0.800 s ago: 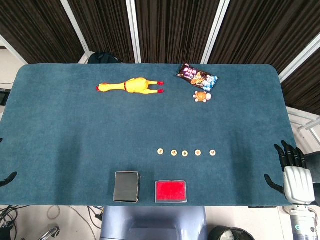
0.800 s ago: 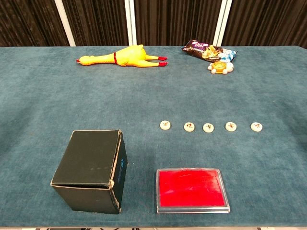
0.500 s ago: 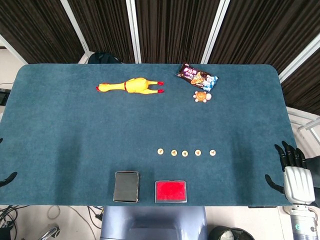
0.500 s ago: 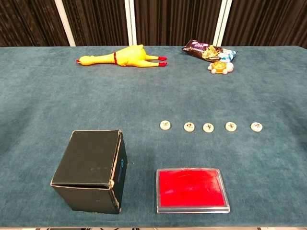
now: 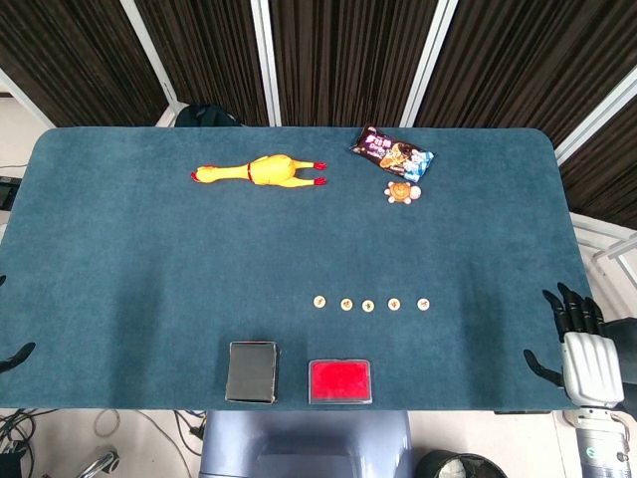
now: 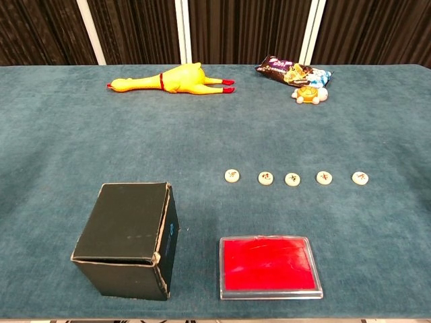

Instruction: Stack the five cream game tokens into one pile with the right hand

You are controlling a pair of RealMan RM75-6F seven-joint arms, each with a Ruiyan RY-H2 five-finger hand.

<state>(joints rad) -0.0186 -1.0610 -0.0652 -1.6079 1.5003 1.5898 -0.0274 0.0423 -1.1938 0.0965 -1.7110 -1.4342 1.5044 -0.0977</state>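
Note:
Several cream game tokens lie flat in a spaced row on the blue table, from the leftmost token (image 5: 319,301) to the rightmost token (image 5: 423,303). The chest view shows the same row, from the leftmost token (image 6: 232,175) to the rightmost token (image 6: 360,177). None of them touch or overlap. My right hand (image 5: 579,337) hovers at the table's near right corner, well right of the row, fingers spread and holding nothing. Only dark fingertips of my left hand (image 5: 16,355) show at the left edge. Neither hand appears in the chest view.
A black box (image 5: 252,371) and a red pad in a clear case (image 5: 340,380) sit at the near edge, in front of the row. A yellow rubber chicken (image 5: 261,171), a snack bag (image 5: 393,154) and a small orange toy (image 5: 402,192) lie far back.
My right hand has drifted a few pixels to the left at the table corner. The tokens and other objects have not moved.

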